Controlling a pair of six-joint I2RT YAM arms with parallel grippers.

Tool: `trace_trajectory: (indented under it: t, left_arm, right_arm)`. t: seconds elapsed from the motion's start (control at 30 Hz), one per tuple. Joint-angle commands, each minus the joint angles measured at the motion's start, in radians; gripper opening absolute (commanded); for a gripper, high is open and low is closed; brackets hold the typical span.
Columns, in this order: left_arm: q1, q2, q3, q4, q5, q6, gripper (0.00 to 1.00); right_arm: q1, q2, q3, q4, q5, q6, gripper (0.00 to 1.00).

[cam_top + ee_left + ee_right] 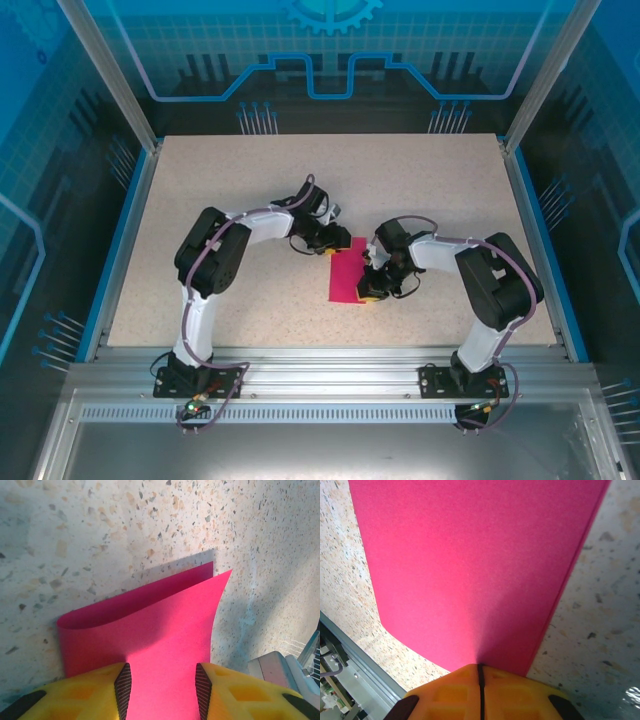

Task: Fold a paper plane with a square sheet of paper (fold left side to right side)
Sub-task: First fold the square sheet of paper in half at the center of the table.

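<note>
The square sheet of paper [345, 272] is magenta-pink and lies doubled over as a tall rectangle at mid-table. In the left wrist view the sheet [165, 615] has a soft rounded fold at its left, and its top layer bows up off the lower one. My left gripper [334, 244] is at the sheet's far end. It stands open [162, 680], its yellow fingers straddling the top layer. My right gripper [372, 292] is at the near right edge. It is shut [480, 667], with its tips down on the paper [470, 565]. The paper plane is out of view.
The speckled table [230, 180] has a blue rim, and clear enclosure walls stand behind and at the sides. An aluminium rail [330, 360] runs along the near edge by the arm bases. Part of the right arm [280, 670] shows at the left wrist view's lower right.
</note>
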Motion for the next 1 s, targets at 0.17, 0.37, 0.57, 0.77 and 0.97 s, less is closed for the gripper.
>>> trace_trajectory:
  t: [0.17, 0.37, 0.57, 0.77, 0.97]
  left_arm:
    - [0.075, 0.089, 0.069, 0.002, -0.073, 0.033, 0.44]
    - [0.116, 0.112, 0.106, -0.005, -0.053, 0.043, 0.44]
    - [0.136, 0.122, 0.138, -0.002, -0.031, 0.043, 0.44]
    - [0.14, -0.039, 0.013, 0.028, -0.034, 0.055, 0.44]
    - [0.08, -0.261, -0.23, 0.127, -0.013, -0.003, 0.45]
  right_arm:
    - [0.01, 0.078, -0.062, -0.089, 0.237, -0.008, 0.07]
    - [0.01, 0.078, -0.065, -0.079, 0.226, -0.006, 0.07]
    - [0.011, 0.077, -0.063, -0.078, 0.223, -0.003, 0.07]
    - [0.012, 0.065, -0.056, -0.078, 0.224, 0.002, 0.07]
    - [0.012, 0.061, -0.055, -0.074, 0.226, 0.006, 0.07]
